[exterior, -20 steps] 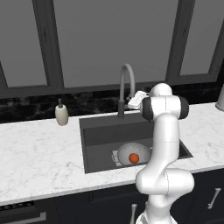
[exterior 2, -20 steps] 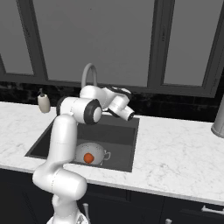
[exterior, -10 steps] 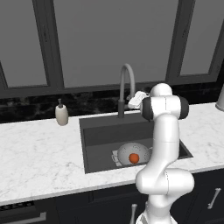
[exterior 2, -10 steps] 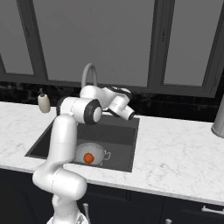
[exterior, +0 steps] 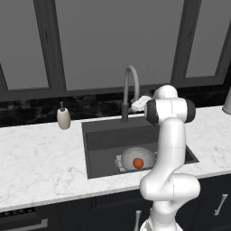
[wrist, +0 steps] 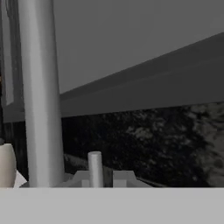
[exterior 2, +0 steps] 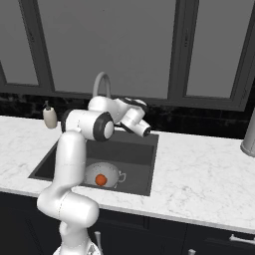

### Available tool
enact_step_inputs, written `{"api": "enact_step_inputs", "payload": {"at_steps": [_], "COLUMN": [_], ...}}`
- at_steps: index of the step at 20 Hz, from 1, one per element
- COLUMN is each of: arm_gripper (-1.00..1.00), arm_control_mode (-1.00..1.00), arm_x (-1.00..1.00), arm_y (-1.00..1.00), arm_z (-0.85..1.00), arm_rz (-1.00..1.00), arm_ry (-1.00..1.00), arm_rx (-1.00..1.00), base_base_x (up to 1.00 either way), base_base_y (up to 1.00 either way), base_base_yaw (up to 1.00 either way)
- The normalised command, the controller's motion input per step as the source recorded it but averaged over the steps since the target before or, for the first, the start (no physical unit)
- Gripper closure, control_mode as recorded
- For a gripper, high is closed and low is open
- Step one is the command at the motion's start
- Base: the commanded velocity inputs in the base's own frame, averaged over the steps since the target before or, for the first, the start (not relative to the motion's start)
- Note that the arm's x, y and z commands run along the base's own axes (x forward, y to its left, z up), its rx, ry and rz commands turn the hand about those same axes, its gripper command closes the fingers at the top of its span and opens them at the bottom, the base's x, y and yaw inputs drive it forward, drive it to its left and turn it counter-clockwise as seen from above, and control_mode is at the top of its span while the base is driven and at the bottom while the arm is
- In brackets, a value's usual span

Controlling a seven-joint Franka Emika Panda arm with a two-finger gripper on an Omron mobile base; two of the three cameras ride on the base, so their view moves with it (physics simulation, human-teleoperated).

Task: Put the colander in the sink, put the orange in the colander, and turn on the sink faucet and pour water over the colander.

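Sink (exterior: pixel 103 135) is the largest item I log: a dark rectangular basin set into the white marble counter (exterior: pixel 40 167), with dark-framed windows (exterior: pixel 90 40) above and a black speckled backsplash (exterior: pixel 27 115) behind. From the right base view I see the same basin (exterior 2: pixel 134 154) with the arm bent over its rear edge.

Next in size, the colander (exterior: pixel 135 155) sits on the sink floor toward the front, upright, its pierced grey bowl open upward; in the right base view (exterior 2: pixel 107 172) one loop handle shows on its side. The sink faucet (exterior: pixel 128 90) rises at the back rim of the basin, its spout arched forward; I see it again behind the arm (exterior 2: pixel 101 84) and as a thick grey upright column (wrist: pixel 39 96) close to the hand camera, with a short grey peg, probably its lever (wrist: pixel 95 168), just beside it.

The gripper (exterior: pixel 136 104) is at the faucet's base, near the stem; its fingers are hidden, so I cannot tell whether they are apart or together. A beige soap dispenser (exterior: pixel 63 118) stands on the counter left of the sink.

Smallest, the orange (exterior: pixel 138 163) rests inside the colander, visible also from the right (exterior 2: pixel 101 180).
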Motion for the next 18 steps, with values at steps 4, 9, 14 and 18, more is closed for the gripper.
{"api": "enact_step_inputs", "payload": {"at_steps": [4, 9, 14, 18], "arm_gripper": [1.0, 1.0, 1.0, 1.0], "arm_control_mode": [-1.0, -1.0, -1.0, -1.0], "arm_x": [0.01, 0.02, 0.04, 0.07], "arm_y": [-0.05, -0.24, -0.51, -0.68], "arm_z": [0.0, 0.0, 0.0, 0.0], "arm_rz": [-0.2, -0.25, -0.2, -0.14], "arm_ry": [0.0, 0.0, 0.02, 0.02], "arm_rx": [0.04, 0.01, 0.01, 0.03], "base_base_x": [0.0, 0.0, 0.0, 0.0], "base_base_y": [0.0, 0.0, 0.0, 0.0], "base_base_yaw": [0.0, 0.0, 0.0, 0.0]}}
